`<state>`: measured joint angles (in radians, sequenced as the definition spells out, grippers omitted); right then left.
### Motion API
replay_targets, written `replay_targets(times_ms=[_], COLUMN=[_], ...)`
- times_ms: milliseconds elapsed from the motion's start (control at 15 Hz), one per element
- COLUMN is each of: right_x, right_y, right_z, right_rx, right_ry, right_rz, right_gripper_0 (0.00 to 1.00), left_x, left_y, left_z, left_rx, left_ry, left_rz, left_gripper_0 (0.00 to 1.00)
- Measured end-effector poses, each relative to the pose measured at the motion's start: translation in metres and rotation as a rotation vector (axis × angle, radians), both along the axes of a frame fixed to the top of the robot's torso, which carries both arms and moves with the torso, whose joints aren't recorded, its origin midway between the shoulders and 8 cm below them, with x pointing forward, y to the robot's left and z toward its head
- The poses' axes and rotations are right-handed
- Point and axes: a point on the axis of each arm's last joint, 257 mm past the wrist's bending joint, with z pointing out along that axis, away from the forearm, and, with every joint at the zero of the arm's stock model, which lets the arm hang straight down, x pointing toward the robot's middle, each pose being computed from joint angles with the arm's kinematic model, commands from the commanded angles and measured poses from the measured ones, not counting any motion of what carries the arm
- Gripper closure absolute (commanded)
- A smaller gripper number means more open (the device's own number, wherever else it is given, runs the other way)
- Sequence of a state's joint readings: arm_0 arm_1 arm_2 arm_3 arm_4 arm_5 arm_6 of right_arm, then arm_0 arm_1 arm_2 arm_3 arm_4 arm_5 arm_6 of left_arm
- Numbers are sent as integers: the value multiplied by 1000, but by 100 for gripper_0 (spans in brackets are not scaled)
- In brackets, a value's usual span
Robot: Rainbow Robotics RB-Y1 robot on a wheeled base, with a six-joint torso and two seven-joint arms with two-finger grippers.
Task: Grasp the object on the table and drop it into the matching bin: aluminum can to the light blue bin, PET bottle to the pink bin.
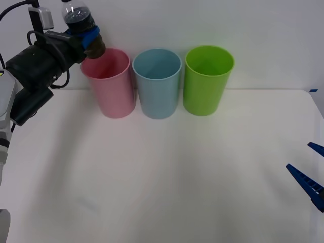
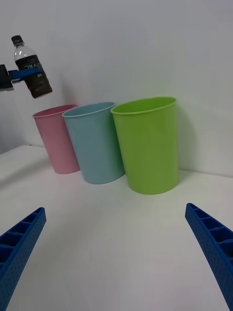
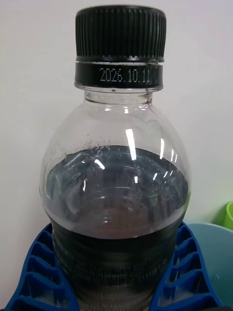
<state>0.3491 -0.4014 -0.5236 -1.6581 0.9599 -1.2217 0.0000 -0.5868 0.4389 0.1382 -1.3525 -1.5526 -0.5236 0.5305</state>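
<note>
The left arm reaches in from the upper left of the front view, its wrist raised well above the table (image 1: 152, 192), with the left pincer (image 1: 87, 36) clenched on the PET bottle (image 1: 78, 17). The blue ribbed fingers (image 3: 36, 272) clamp the bottle's dark lower body from both sides. The bottle is held in the air, tilted slightly, cap up, with its base hanging over the near-left rim of the pink bin (image 1: 111, 86).

The light blue bin (image 1: 158, 83) stands just beside the pink one, and a lime green bin (image 1: 206, 81) stands next along the row, toward the upper middle of the frame.

The right pincer (image 1: 313, 169) rests low at the lower right edge of the front view, released, its fingers spread wide.

The table is plain white, and a bare pale wall rises behind the bins.
</note>
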Motion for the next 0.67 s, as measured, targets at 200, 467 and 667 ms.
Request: replay_targets(times_ms=[200, 467, 667], right_x=[0, 0, 0], right_y=[0, 0, 0], right_z=[0, 0, 0], right_rx=[0, 0, 0], right_ry=[0, 0, 0], right_rz=[0, 0, 0], right_gripper_0=[0, 0, 0], left_x=[10, 12, 12], left_y=[-11, -19, -18], left_z=[2, -1, 0], left_rx=[2, 1, 4], left_ry=[-6, -9, -15], left_rz=[12, 19, 21], left_gripper_0=[100, 80, 0])
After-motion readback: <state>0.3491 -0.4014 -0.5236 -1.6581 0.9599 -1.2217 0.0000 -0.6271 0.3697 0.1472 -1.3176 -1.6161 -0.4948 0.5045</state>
